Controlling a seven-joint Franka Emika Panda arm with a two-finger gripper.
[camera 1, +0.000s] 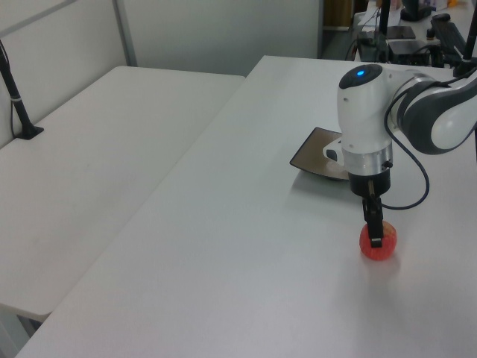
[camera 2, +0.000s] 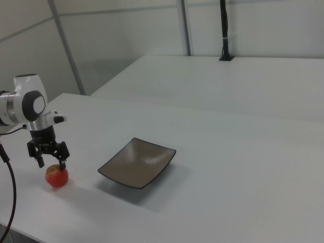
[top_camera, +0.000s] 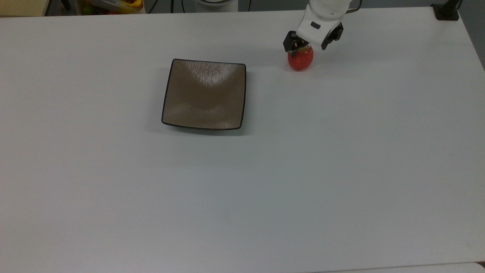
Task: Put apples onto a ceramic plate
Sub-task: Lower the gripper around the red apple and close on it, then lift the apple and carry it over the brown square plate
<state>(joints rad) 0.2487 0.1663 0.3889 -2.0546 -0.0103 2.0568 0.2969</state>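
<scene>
One white table point(top_camera: 265, 182) carries everything here, and a second white table point(camera 1: 89, 171) stands beside it across a narrow gap, on the left view's left. On that second table a black post point(camera 2: 224, 30) rises from a small foot near its far edge in the right view.

The Franka arm point(camera 1: 417, 123), white with grey joints, reaches down over the first table near its far edge in the top view. A black cable point(camera 1: 417, 186) loops from its wrist.

The square ceramic plate point(top_camera: 204, 94), glossy brown with a thin black rim, lies flat on the table left of centre in the top view, nearer the far edge than the near one. Nothing lies on it.

The gripper point(top_camera: 307, 46) points straight down over the apple point(top_camera: 300, 60), its black fingers spread and one over the fruit's top and the other off to its side; in the right view the right finger is over the apple point(camera 2: 56, 176) and the left one clear of it, with a gap showing, so the claw is released and has not closed on anything.

The small red apple sits on the bare table, well apart from the plate, toward the top view's right and close to the far edge. In the left view it point(camera 1: 378, 242) rests in front of the plate point(camera 1: 313, 153), partly behind a finger.
</scene>
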